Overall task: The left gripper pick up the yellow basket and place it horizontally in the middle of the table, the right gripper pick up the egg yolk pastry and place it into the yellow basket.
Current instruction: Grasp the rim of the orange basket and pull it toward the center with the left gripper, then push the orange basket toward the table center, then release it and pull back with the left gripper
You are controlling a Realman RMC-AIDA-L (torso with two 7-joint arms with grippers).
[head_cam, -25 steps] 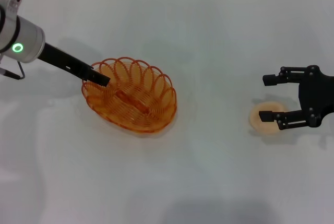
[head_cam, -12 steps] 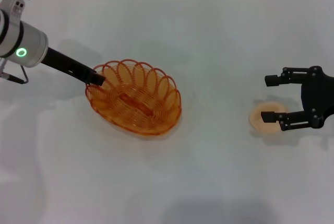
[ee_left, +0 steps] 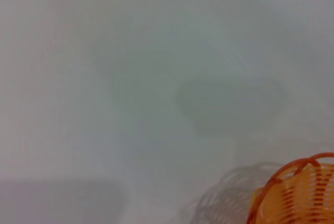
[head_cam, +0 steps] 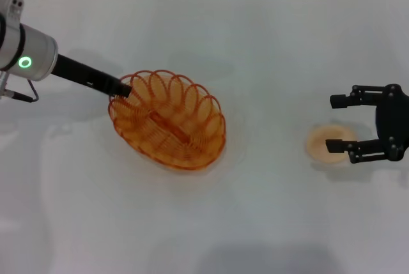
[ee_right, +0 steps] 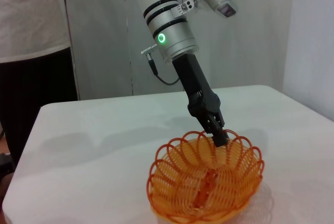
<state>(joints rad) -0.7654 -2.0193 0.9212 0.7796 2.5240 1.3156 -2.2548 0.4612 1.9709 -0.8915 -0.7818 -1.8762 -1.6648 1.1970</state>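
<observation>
Left pincer (head_cam: 121, 91) clamps yellow basket (head_cam: 167, 121) rim at ten o'clock; right pincer (head_cam: 338, 122) wide, one finger above egg yolk pastry (head_cam: 326, 143) on desk (head_cam: 255, 50).

The left claw (head_cam: 121, 90) grips the yellow basket's (head_cam: 167, 121) rim; the right claw (head_cam: 337, 122) hovers with one finger above the egg yolk pastry (head_cam: 328, 145).

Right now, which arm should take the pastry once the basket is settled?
Right. The right gripper is open with one finger above the egg yolk pastry. The left gripper is shut on the rim of the yellow basket, far across the table.
</observation>
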